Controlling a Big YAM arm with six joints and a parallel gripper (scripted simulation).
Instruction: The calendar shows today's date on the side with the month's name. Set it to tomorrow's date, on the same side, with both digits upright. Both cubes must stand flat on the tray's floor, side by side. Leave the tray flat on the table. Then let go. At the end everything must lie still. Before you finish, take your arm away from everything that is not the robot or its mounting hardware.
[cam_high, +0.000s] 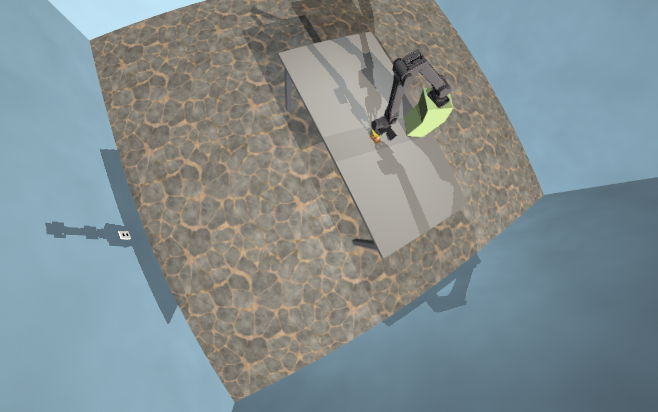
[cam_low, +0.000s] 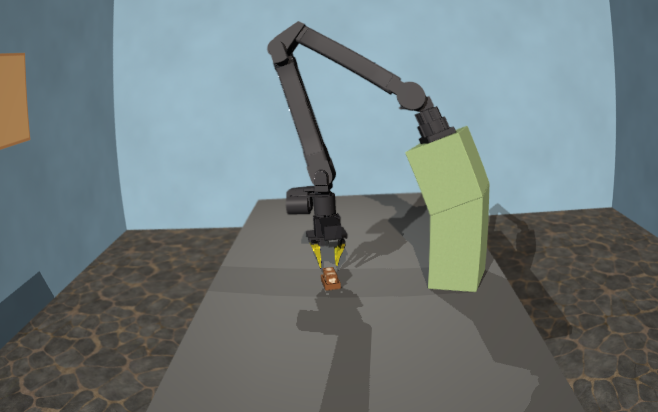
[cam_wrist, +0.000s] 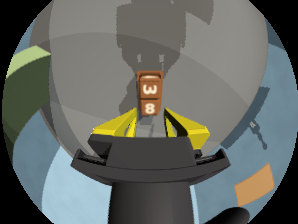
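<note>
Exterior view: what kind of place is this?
Likely a bare test room for one arm: a long grey table on a cobbled stone floor, blue walls, the dark arm on a green block pedestal, and a small brown block calendar.

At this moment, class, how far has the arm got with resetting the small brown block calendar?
Done: nothing visible; both brown digit cubes sit side by side in the brown tray on the grey table. In hand: the yellow-fingered gripper hangs open and empty just above them. Left: changing the date, both digits upright, then letting go.
</note>
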